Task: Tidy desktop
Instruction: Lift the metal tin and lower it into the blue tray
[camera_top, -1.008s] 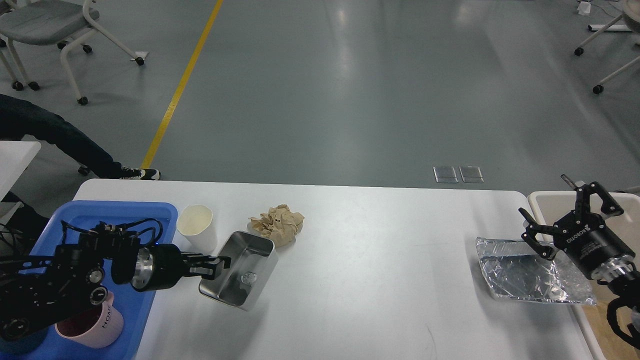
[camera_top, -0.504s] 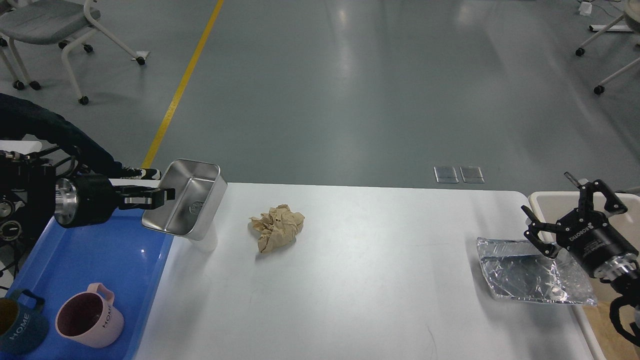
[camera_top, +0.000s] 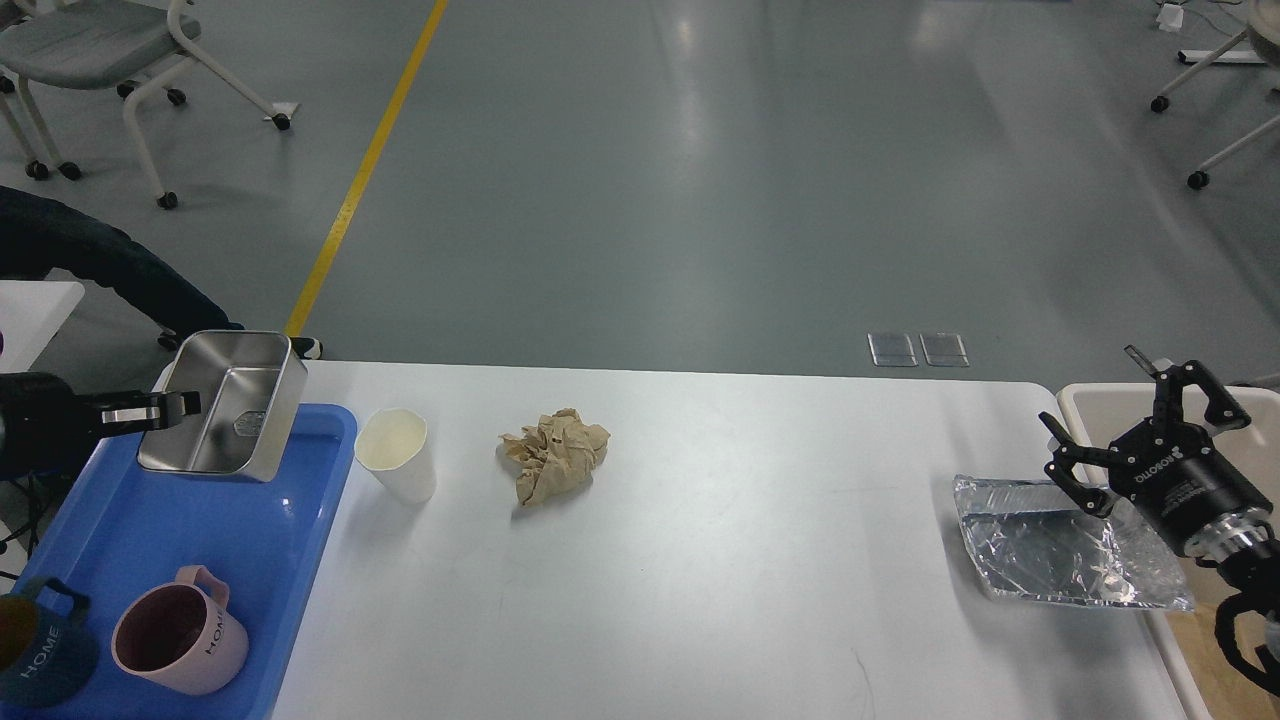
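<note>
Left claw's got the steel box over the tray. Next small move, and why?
Probably lower it and let go. The left claw grips the steel box by its rim, tilted, over the far end of the blue tray, and the tray below looks bare; the mugs sit at the near end. The cup and paper wad wait on the desktop.
</note>
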